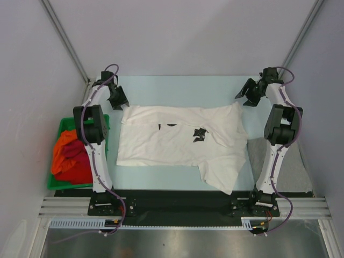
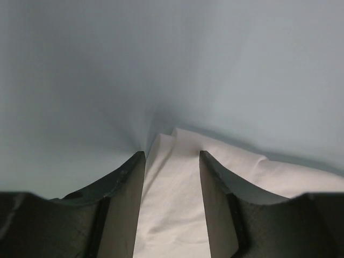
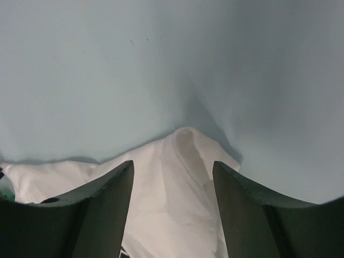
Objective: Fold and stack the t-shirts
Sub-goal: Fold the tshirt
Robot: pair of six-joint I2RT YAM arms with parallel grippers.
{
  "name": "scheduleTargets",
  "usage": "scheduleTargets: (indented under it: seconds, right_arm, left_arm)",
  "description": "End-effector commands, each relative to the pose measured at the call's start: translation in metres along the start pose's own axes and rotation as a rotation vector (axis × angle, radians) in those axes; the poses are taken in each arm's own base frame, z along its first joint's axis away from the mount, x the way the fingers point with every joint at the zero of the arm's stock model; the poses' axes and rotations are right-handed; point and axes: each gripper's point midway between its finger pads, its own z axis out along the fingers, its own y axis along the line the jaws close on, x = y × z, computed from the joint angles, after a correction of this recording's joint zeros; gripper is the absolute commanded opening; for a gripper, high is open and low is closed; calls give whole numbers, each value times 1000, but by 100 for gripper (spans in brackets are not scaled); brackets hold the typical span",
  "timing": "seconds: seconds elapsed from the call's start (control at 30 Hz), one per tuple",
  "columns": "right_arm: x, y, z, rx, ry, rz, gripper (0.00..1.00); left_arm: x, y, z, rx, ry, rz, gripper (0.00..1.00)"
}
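Note:
A white t-shirt [image 1: 177,142] with a small black print lies spread on the pale table, one part hanging toward the front right. My left gripper [image 1: 119,99] is open just above its far left corner. In the left wrist view the cloth [image 2: 177,204] shows between the spread fingers of the left gripper [image 2: 172,156]. My right gripper [image 1: 248,94] is open at the far right corner. In the right wrist view a raised fold of the shirt [image 3: 180,209] lies between the jaws of the right gripper [image 3: 173,166]. Neither gripper holds cloth.
A green bin [image 1: 63,122] at the left edge holds an orange shirt [image 1: 63,146] and a dark red shirt [image 1: 79,167]. A grey shirt [image 1: 294,164] lies flat at the right, partly under my right arm. Grey walls enclose the table.

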Motion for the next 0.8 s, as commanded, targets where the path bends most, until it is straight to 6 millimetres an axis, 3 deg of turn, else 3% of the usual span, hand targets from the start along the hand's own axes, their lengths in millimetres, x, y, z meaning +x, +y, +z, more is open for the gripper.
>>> scheduleTargets:
  seconds: [0.0, 0.2, 0.33, 0.47, 0.6, 0.77]
  right_arm:
    - [0, 2, 3, -13, 13, -34, 66]
    - [-2, 2, 4, -9, 14, -39, 65]
    - [-6, 3, 4, -7, 8, -41, 68]
    - [-2, 3, 9, -5, 25, -44, 68]
    - [2, 5, 15, -12, 37, -47, 54]
    - [1, 6, 23, -13, 39, -44, 49]
  left_arm:
    - [-20, -5, 1, 6, -47, 34, 50]
    - [-22, -11, 2, 30, -47, 34, 43]
    - [-11, -10, 2, 40, -18, 33, 40]
    - [-11, -11, 3, 52, -18, 24, 29]
    - [-16, -13, 5, 52, -32, 25, 16]
    - [-15, -11, 6, 45, -28, 16, 4]
